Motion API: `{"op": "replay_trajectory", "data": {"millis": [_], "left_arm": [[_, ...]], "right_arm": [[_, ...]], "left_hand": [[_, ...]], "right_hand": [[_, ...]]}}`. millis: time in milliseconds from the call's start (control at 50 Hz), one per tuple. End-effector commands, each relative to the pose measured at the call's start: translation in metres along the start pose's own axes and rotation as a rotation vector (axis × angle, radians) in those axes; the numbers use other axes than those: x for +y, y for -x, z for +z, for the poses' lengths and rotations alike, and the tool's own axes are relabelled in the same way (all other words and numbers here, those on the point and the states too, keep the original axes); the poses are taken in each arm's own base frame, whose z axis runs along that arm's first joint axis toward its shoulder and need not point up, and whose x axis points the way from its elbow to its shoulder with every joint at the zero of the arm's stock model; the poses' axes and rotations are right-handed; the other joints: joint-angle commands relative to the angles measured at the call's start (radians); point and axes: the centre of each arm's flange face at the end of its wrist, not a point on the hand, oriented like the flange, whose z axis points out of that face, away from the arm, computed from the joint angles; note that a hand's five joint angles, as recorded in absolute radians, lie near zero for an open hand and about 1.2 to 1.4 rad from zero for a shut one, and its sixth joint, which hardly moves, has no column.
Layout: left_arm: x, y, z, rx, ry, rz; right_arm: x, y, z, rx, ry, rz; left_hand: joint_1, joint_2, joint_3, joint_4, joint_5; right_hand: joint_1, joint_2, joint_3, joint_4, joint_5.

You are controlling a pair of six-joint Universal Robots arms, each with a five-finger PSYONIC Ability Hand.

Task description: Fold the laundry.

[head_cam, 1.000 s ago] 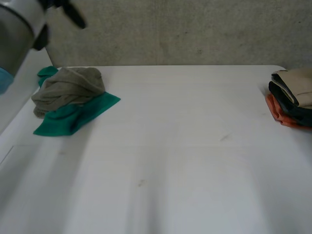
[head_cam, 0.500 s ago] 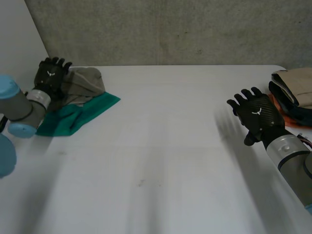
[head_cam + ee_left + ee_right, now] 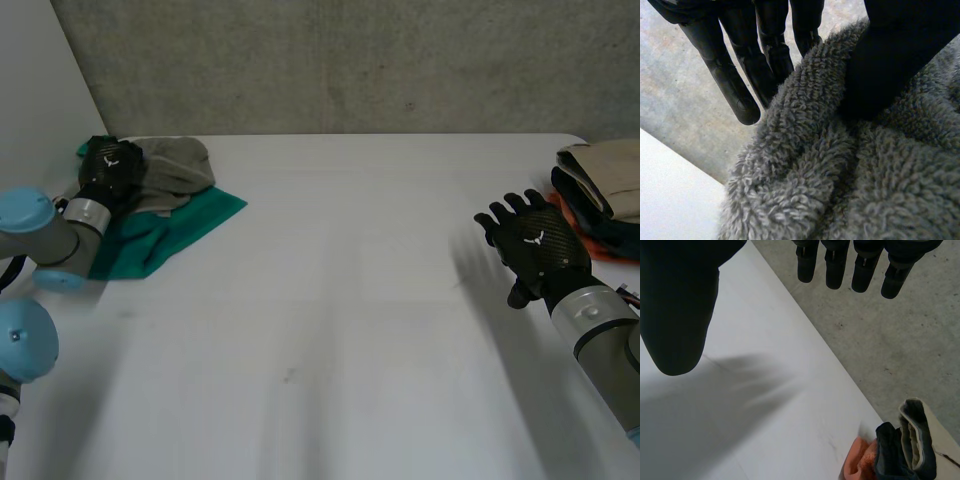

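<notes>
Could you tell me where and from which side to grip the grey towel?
Probably by the raised fold on top of the grey towel, from above on its left side, where the left robot hand rests. It lies bunched over a green cloth, so pinching a top ridge should lift it alone.

1. We see a white counter (image 3: 340,300) spreading across most of the head view, smooth, with a few faint dark marks.
2. Its far right corner is rounded.
3. Behind its far edge we see a grey concrete floor (image 3: 350,60), mottled and bare.
4. At the left, a plain white panel (image 3: 40,80) stands beside that floor.
5. The light falls soft and even over the counter.
</notes>
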Motion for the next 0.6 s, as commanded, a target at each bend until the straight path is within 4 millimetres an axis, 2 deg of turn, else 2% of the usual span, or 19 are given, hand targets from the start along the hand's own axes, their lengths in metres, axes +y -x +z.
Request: {"op": "replay_trajectory", "data": {"millis": [20, 60, 80, 140, 160, 200, 220, 280, 300, 360, 380, 440, 460, 520, 540, 600], "left_arm": [[-0.026, 0.017, 0.008, -0.151, 0.039, 0.01], [-0.058, 0.03, 0.015, -0.188, 0.005, 0.006], [-0.094, 0.039, 0.02, -0.202, -0.042, -0.008], [-0.143, 0.049, 0.019, -0.199, -0.106, -0.057], [-0.177, 0.058, 0.016, -0.2, -0.156, -0.104], [-0.215, 0.067, 0.01, -0.203, -0.22, -0.154], [-0.255, 0.072, 0.003, -0.2, -0.298, -0.206], [-0.316, 0.073, -0.016, -0.173, -0.408, -0.302], [-0.342, 0.069, -0.028, -0.142, -0.448, -0.357], [-0.379, 0.059, -0.049, -0.087, -0.498, -0.435], [-0.4, 0.049, -0.064, -0.046, -0.522, -0.476], [-0.427, 0.031, -0.086, 0.02, -0.551, -0.527], [-0.441, 0.018, -0.1, 0.064, -0.563, -0.549], [-0.455, -0.004, -0.118, 0.128, -0.562, -0.571], [-0.457, -0.017, -0.126, 0.163, -0.545, -0.581], [-0.446, -0.037, -0.134, 0.216, -0.474, -0.581]], "right_arm": [[-0.001, 0.0, 0.0, 0.001, -0.001, -0.001], [-0.001, -0.001, 0.0, 0.002, -0.004, -0.001], [-0.002, -0.001, 0.0, 0.003, -0.005, -0.002], [-0.002, -0.001, -0.001, 0.004, -0.006, -0.002], [-0.002, -0.002, 0.0, 0.006, -0.007, -0.003], [-0.003, -0.003, -0.001, 0.009, -0.008, 0.0], [-0.003, -0.003, -0.001, 0.01, -0.009, -0.001], [-0.005, -0.005, -0.002, 0.021, -0.012, -0.002], [-0.006, -0.006, -0.002, 0.028, -0.013, -0.003], [-0.009, -0.011, -0.003, 0.051, -0.014, -0.005], [-0.01, -0.012, -0.004, 0.057, -0.013, -0.004], [-0.013, -0.015, -0.005, 0.077, -0.017, -0.006], [-0.013, -0.015, -0.006, 0.078, -0.016, -0.006], [-0.016, -0.016, -0.008, 0.082, -0.022, -0.002], [-0.016, -0.016, -0.008, 0.082, -0.022, -0.001], [-0.019, -0.018, -0.01, 0.089, -0.032, 0.004]], "left_hand": [[0.302, 0.247, 0.259, 0.252, 0.32], [0.302, 0.247, 0.259, 0.252, 0.32], [0.302, 0.247, 0.259, 0.252, 0.32], [0.302, 0.247, 0.259, 0.252, 0.32], [0.302, 0.247, 0.259, 0.252, 0.32], [0.302, 0.247, 0.259, 0.252, 0.32], [0.302, 0.247, 0.259, 0.252, 0.32], [0.302, 0.247, 0.259, 0.252, 0.32], [0.302, 0.247, 0.259, 0.252, 0.32], [0.302, 0.247, 0.259, 0.252, 0.32], [0.302, 0.247, 0.259, 0.252, 0.32], [0.302, 0.247, 0.259, 0.252, 0.32], [0.302, 0.247, 0.259, 0.252, 0.32], [0.302, 0.247, 0.259, 0.252, 0.32], [0.302, 0.247, 0.259, 0.252, 0.32], [0.302, 0.247, 0.259, 0.252, 0.32]], "right_hand": [[-0.063, -0.04, -0.035, -0.036, -0.049], [-0.063, -0.04, -0.035, -0.036, -0.049], [-0.063, -0.04, -0.035, -0.036, -0.049], [-0.063, -0.04, -0.035, -0.036, -0.049], [-0.063, -0.04, -0.035, -0.036, -0.049], [-0.063, -0.04, -0.035, -0.036, -0.049], [-0.063, -0.04, -0.035, -0.036, -0.049], [-0.063, -0.04, -0.035, -0.036, -0.049], [-0.063, -0.04, -0.035, -0.036, -0.049], [-0.063, -0.04, -0.035, -0.036, -0.049], [-0.063, -0.04, -0.035, -0.036, -0.049], [-0.063, -0.04, -0.035, -0.036, -0.049], [-0.063, -0.04, -0.035, -0.036, -0.049], [-0.063, -0.04, -0.035, -0.036, -0.049], [-0.063, -0.04, -0.035, -0.036, -0.049], [-0.063, -0.04, -0.035, -0.036, -0.049]]}}
